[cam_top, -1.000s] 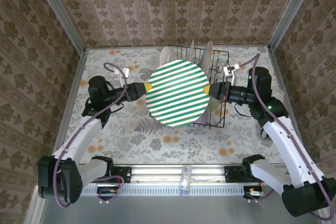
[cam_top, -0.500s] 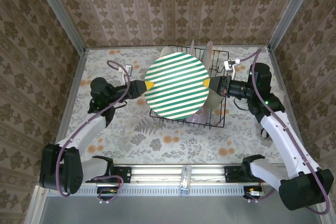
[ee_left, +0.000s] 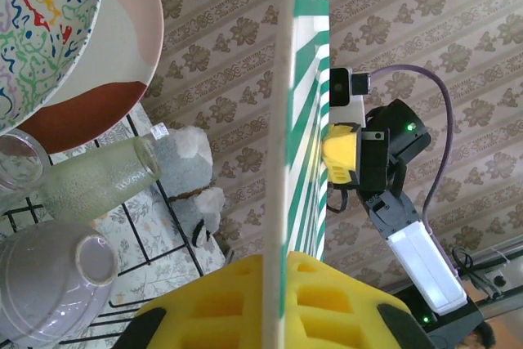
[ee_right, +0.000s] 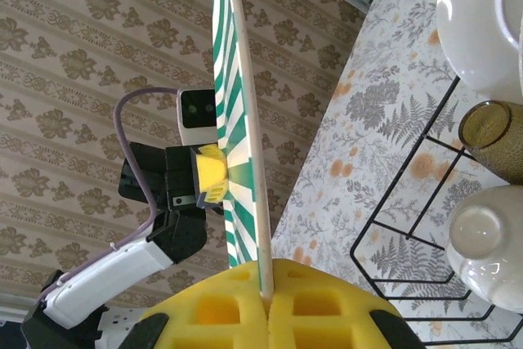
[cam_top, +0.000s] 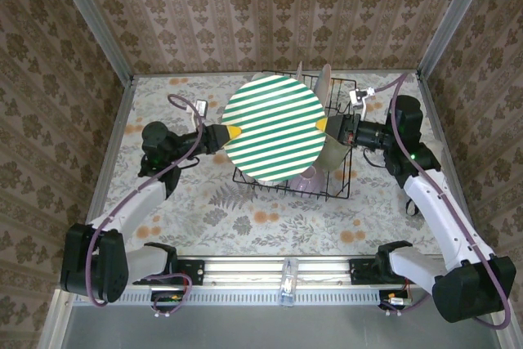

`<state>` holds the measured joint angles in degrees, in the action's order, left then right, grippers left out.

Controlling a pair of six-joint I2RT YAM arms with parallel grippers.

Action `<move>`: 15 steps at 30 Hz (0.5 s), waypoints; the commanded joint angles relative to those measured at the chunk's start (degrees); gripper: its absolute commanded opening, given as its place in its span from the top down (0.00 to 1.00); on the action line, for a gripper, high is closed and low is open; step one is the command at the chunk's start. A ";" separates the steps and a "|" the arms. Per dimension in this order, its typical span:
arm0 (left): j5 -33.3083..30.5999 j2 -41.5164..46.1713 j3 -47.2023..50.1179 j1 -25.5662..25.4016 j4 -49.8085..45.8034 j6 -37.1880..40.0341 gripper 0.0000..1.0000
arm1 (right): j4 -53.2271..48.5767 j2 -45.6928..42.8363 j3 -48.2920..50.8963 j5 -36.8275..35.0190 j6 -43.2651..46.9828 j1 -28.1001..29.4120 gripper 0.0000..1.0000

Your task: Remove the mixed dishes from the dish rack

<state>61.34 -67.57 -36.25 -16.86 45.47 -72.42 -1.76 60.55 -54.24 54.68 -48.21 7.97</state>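
Above the black wire dish rack, clamped the round green-striped white plate by opposite rims, with left gripper and right gripper both closed on it.

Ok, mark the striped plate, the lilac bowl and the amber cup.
striped plate [cam_top: 274, 128], top view, middle of its striped face.
lilac bowl [ee_left: 41, 288], left wrist view, outer wall.
amber cup [ee_right: 490, 127], right wrist view, open mouth.
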 commanded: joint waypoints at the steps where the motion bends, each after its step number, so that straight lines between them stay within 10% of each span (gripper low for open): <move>1: -3.80 1.94 -0.41 -0.87 1.76 0.70 1.00 | 3.41 -0.94 0.08 2.52 -1.60 0.38 0.90; 8: -8.66 5.93 -3.13 -0.83 -2.93 2.16 1.00 | -5.52 -7.31 -0.29 -5.41 6.56 0.87 0.01; 15: -17.18 9.45 -6.55 0.85 -10.30 5.94 1.00 | -8.02 -13.87 2.22 -11.37 11.28 1.00 0.00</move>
<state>49.69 -60.75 -38.79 -17.19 36.97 -69.80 -7.40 48.21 -53.71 47.33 -40.62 8.54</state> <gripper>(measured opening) 0.069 0.999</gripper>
